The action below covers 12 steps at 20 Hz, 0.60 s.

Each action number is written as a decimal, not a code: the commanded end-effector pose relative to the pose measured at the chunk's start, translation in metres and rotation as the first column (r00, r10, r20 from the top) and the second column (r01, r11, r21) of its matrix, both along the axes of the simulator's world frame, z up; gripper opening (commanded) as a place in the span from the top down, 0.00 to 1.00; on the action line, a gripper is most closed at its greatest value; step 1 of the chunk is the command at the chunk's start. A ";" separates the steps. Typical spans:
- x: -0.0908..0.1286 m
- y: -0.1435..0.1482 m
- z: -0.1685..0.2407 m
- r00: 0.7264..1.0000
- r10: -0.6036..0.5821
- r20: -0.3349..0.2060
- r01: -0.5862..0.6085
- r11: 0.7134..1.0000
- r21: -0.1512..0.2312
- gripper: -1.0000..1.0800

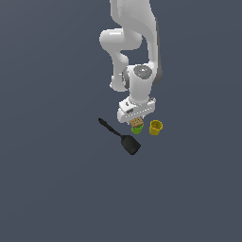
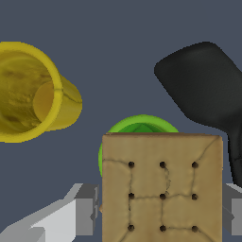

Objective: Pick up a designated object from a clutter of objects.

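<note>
Three neighbours: green cup (image 2: 140,124) behind the tan block (image 2: 162,187); yellow cup (image 2: 29,92) upper left; black spatula (image 2: 204,92) upper right.
Gripper (image 1: 137,119): jaws pinching the block's sides.

Two cups (image 2: 28,92), one block (image 2: 162,189), one spatula (image 2: 203,90)

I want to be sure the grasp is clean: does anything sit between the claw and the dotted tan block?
Nothing visible does. In the wrist view the tan block fills the gap between the claw's two fingers. The green cup shows just beyond the block, with the yellow cup and black spatula off to either side.
</note>
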<state>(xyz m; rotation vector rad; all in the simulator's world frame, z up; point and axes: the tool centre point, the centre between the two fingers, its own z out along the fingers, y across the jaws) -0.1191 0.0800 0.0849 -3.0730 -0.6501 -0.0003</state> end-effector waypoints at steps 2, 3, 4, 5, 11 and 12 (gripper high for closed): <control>0.002 0.000 0.006 1.000 0.000 0.001 0.000 1.000 0.000 1.00; 0.003 0.000 0.009 1.000 0.000 0.001 0.000 1.000 0.001 1.00; 0.004 0.000 0.012 1.000 0.000 0.001 0.000 1.000 0.001 1.00; 0.005 0.001 0.016 1.000 0.000 0.001 0.000 1.000 0.001 1.00; 0.013 0.002 0.046 1.000 0.001 0.001 -0.001 1.000 0.001 1.00; 0.015 0.002 0.052 1.000 0.001 0.001 -0.001 1.000 0.002 1.00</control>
